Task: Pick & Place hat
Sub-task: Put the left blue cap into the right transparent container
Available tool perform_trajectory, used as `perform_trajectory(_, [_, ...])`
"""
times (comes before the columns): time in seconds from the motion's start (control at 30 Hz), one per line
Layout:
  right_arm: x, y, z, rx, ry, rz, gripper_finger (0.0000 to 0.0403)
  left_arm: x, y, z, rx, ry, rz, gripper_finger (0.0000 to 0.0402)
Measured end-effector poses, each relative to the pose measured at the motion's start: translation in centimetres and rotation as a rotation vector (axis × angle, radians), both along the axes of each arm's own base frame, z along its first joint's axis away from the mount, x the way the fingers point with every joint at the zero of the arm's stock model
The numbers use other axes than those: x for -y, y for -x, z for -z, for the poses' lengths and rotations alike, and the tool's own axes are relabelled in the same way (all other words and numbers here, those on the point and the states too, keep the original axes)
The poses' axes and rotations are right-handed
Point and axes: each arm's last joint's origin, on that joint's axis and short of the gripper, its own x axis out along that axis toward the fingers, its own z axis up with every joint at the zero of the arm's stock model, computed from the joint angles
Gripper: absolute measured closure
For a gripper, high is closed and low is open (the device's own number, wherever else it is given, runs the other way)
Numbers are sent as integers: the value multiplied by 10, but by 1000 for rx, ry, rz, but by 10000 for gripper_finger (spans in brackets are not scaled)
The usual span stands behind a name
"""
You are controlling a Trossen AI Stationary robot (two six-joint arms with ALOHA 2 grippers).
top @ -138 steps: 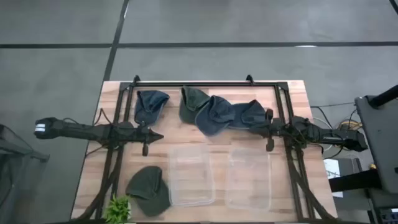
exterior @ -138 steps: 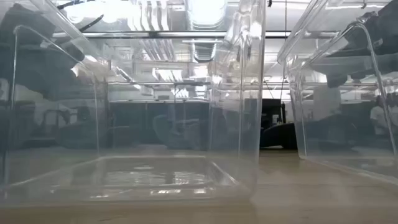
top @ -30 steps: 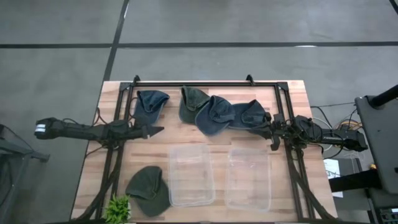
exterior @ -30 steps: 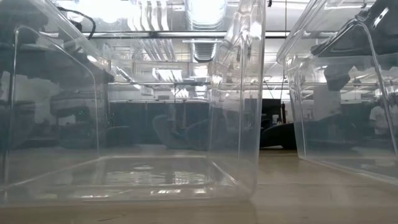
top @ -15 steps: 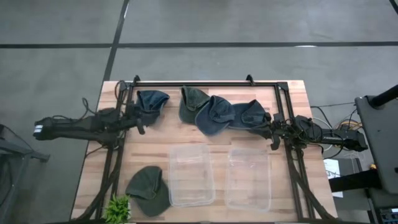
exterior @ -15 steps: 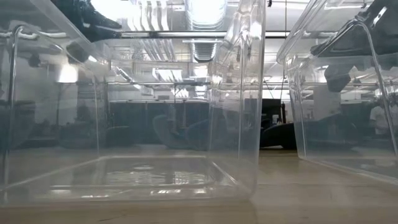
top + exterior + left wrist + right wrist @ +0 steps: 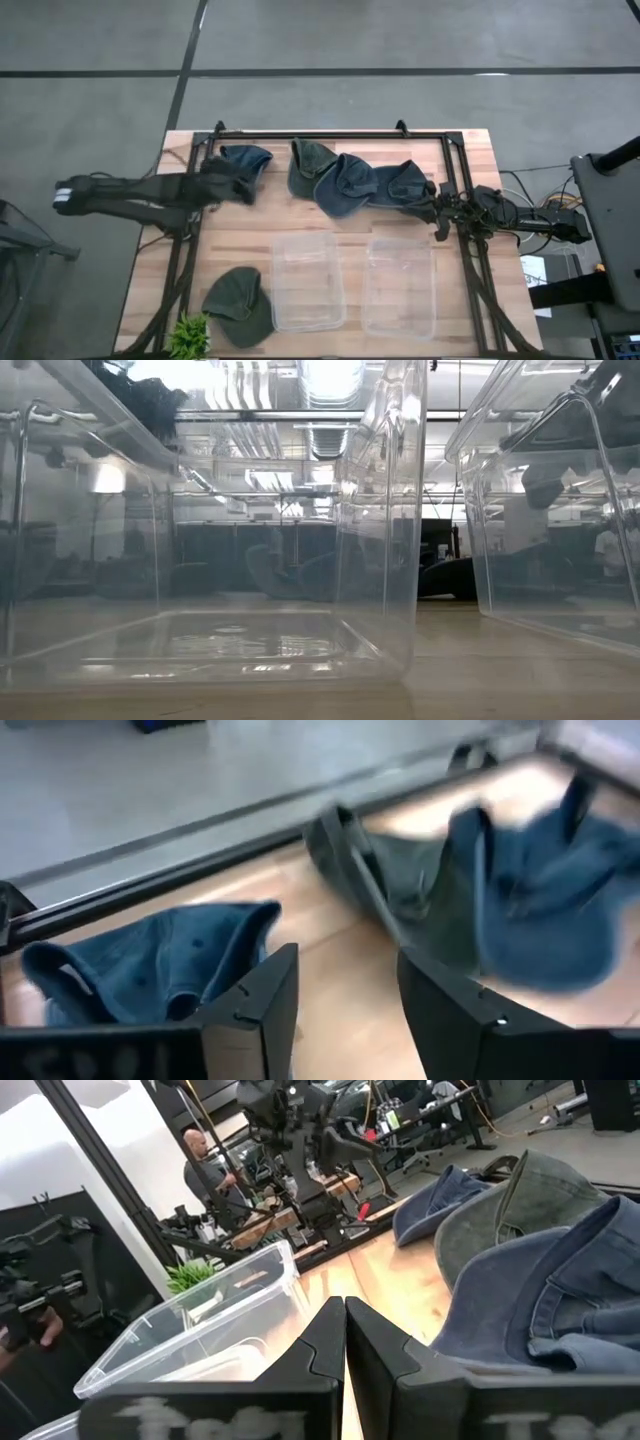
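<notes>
The crumpled blue denim hat [image 7: 246, 160] at the far left of the wooden table [image 7: 470, 150] lies just ahead of the left gripper [image 7: 236, 187], whose two dark fingers stand spread apart with nothing between them; in the left wrist view the same hat [image 7: 150, 965] sits right beside one finger [image 7: 255, 1010]. Farther along from that gripper, a dark green hat [image 7: 310, 165] and two more blue denim hats [image 7: 345, 188] overlap in a row. The right gripper [image 7: 437, 216] rests at the other end of this row, next to the last blue hat [image 7: 405, 185], its fingers pressed together and empty. Two clear plastic bins [image 7: 309, 281] stand side by side on the near half of the table, between the arms. Another green hat [image 7: 238, 303] lies near the left bin, beside a small green plant [image 7: 189, 337].
</notes>
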Motion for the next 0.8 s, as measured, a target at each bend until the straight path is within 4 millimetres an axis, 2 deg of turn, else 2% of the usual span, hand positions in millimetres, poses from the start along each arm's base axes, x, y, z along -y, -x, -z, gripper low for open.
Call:
perform_trajectory(0.17, [0,0,1,-9,-16,-3,394,-2,-18,19,-194,-10,21,236])
perform_trajectory(0.27, [0,0,1,-10,-17,-3,394,-2,-21,35,-333,5,19,236])
perform_trajectory(0.6, [0,0,1,-11,-20,-2,394,-6,-34,80,-524,67,-34,236])
perform_trajectory(0.8, [0,0,1,-11,-20,-2,394,-8,-40,96,-576,60,-74,236])
